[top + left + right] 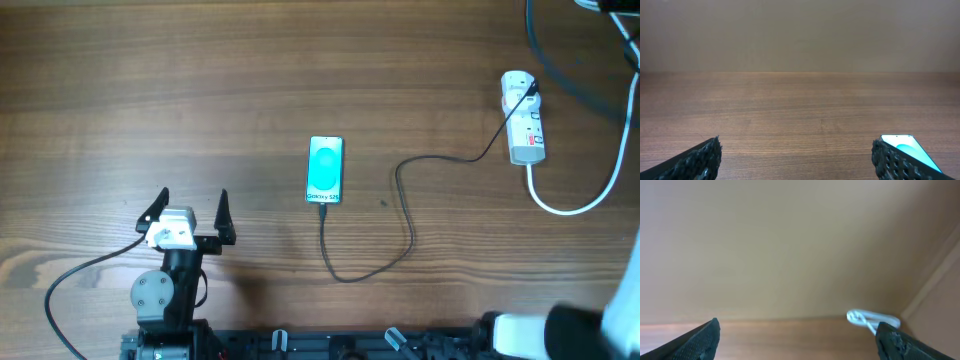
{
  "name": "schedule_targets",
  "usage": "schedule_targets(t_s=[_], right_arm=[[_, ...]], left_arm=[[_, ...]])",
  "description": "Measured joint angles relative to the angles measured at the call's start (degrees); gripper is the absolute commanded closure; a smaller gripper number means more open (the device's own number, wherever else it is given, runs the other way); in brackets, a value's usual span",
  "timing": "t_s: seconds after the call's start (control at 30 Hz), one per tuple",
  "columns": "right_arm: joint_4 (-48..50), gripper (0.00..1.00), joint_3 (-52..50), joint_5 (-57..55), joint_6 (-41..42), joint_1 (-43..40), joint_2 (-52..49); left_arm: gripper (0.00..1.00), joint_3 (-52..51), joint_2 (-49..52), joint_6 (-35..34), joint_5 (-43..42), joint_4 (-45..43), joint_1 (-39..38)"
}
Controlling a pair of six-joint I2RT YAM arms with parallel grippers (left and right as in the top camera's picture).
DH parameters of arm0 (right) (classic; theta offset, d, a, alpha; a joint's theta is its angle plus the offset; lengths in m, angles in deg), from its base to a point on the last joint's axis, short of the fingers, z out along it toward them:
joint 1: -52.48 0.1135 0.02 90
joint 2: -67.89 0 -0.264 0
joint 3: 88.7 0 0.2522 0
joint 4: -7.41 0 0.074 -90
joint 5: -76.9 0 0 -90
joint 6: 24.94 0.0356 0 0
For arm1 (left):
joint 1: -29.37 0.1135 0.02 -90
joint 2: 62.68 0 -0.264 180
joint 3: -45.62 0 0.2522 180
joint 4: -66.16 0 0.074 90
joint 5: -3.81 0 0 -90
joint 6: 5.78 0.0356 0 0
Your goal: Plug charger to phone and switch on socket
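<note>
The phone (326, 168), a small rectangular smartphone with a cyan-teal screen and white frame, lies flat near the middle of the brown wooden worktop (150, 90). The charger (405, 215), a long thin black cable, meets its bottom edge with its connector end (323, 208), loops toward me and runs off right to a black plug (529, 91) in the socket (523, 132). This is a small elongated white plastic power strip at the far right, trailing a thicker white cord (570, 205). Whether the connector is fully seated is too small to tell, and so is the switch position. My left claw (192, 196) hovers low, left of the phone and well apart from it. Its jaws are wide and hold nothing, and the phone's corner peeks past the right finger in the left wrist view. My right claw (797, 325) is likewise wide and empty. It is moving high above the worktop, with a loop of the white cord ahead of it. I judge the plugging step done or nearly so, with the switching step in hand. The next move calls for my right claw to come down to the socket, narrow its jaws and press the switch without dragging the cable.
</note>
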Motion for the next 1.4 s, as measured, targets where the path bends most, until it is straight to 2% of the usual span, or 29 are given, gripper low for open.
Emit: schedule_targets(t_s=[0.17,0.27,0.47,0.5,0.57,0.7,0.83,1.07,1.27,1.4], right_arm=[[-1.5,0.00,0.1,0.0,0.0,8.1,12.5],[-10.8,0.00,0.2,0.2,0.0,13.4,15.3],[-36.2,0.00,0.2,0.2,-0.2,13.8,15.7],[-38.1,0.00,0.1,0.2,-0.2,13.8,15.7],[-39.0,0.00,-2.3,0.2,-0.2,13.9,16.4],[-38.0,0.00,-15.1,0.2,-2.4,13.9,20.5],[-24.2,0.00,-35.4,0.4,-4.6,15.8,28.3],[18.2,0.00,-82.0,11.8,-5.4,16.5,41.0],[53.5,0.00,-101.5,13.1,-5.2,16.3,51.1],[67.6,0.00,-114.9,5.4,1.7,15.9,59.5]], left_arm=[[0.00,0.0,0.0,0.0,0.0,0.0,0.0],[0.00,0.0,0.0,0.0,0.0,0.0,0.0],[0.00,0.0,0.0,0.0,0.0,0.0,0.0],[0.00,0.0,0.0,0.0,0.0,0.0,0.0],[0.00,0.0,0.0,0.0,0.0,0.0,0.0],[0.00,0.0,0.0,0.0,0.0,0.0,0.0],[0.00,0.0,0.0,0.0,0.0,0.0,0.0],[0.00,0.0,0.0,0.0,0.0,0.0,0.0],[0.00,0.0,0.0,0.0,0.0,0.0,0.0],[0.00,0.0,0.0,0.0,0.0,0.0,0.0]])
